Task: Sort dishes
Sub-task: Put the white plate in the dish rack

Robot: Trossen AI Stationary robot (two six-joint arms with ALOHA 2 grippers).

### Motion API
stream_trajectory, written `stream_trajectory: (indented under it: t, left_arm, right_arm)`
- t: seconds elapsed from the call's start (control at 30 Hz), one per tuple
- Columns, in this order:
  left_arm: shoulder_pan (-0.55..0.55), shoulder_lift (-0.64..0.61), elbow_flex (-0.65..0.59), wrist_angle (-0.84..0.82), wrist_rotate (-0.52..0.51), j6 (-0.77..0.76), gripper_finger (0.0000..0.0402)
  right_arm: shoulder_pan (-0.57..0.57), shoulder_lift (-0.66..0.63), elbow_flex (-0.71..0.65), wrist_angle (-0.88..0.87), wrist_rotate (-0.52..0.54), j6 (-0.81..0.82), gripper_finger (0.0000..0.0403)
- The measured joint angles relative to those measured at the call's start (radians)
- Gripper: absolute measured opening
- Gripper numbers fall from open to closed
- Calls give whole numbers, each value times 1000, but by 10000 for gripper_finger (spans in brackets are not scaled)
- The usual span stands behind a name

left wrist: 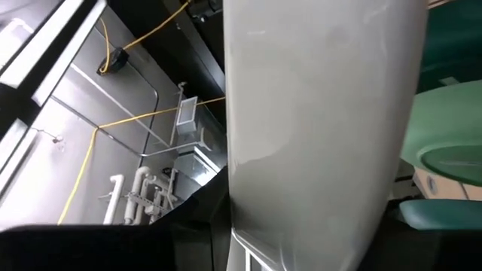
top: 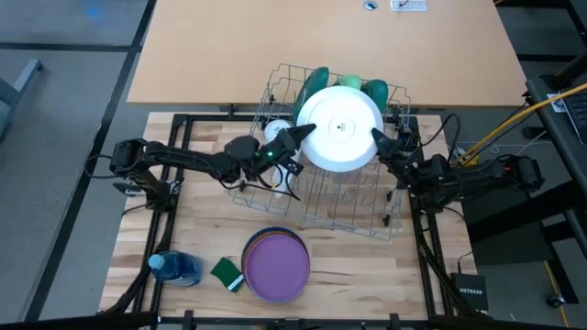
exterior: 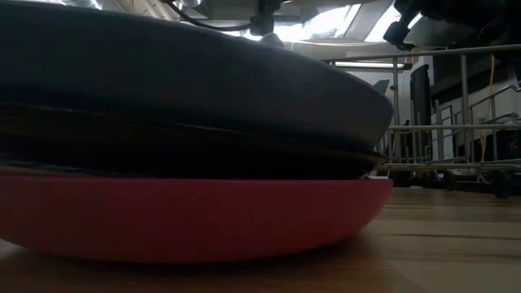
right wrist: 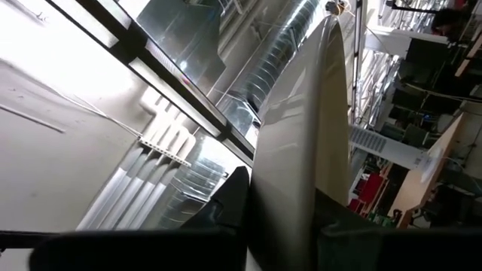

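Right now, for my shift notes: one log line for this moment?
white plate: held over rack | left gripper, right gripper: gripping opposite rims | plate stack: near edge

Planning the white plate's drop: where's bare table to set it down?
Free: bare wood right of the purple plate stack, in front of the wire rack. Crowded: left of the stack sit the green sponge and blue bottle. The white plate hangs over the rack between both grippers.

white plate (top: 341, 130): round, face down and level, raised above the wire rack (top: 367, 206), held at opposite rim edges
green plates (top: 321, 80): dark and light green, standing on edge in the rack's far end
stacked plates (top: 275, 266): purple on top, lying flat on the bench (top: 367, 275) near its front edge
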Motion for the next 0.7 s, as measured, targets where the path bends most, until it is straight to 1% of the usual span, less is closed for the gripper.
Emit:
stream_trajectory:
  t: [0.13,0.27,0.47,0.6,0.7]
  left_arm:
    - [8,-1,0,-1,42,-18,119]
    - [3,-1,0,-5,47,-62,128]
    - [5,-8,0,17,14,-182,185]
    - [3,-7,0,10,-19,-189,220]
    - [-4,-7,0,10,-59,-200,231]
  right_arm:
    - [1,-2,0,4,-29,-6,50]
    - [1,-2,0,3,-36,-6,50]
    - [1,-6,0,18,-47,-10,49]
    - [2,-5,0,9,-52,-7,49]
    - [2,-6,0,12,-51,-14,47]
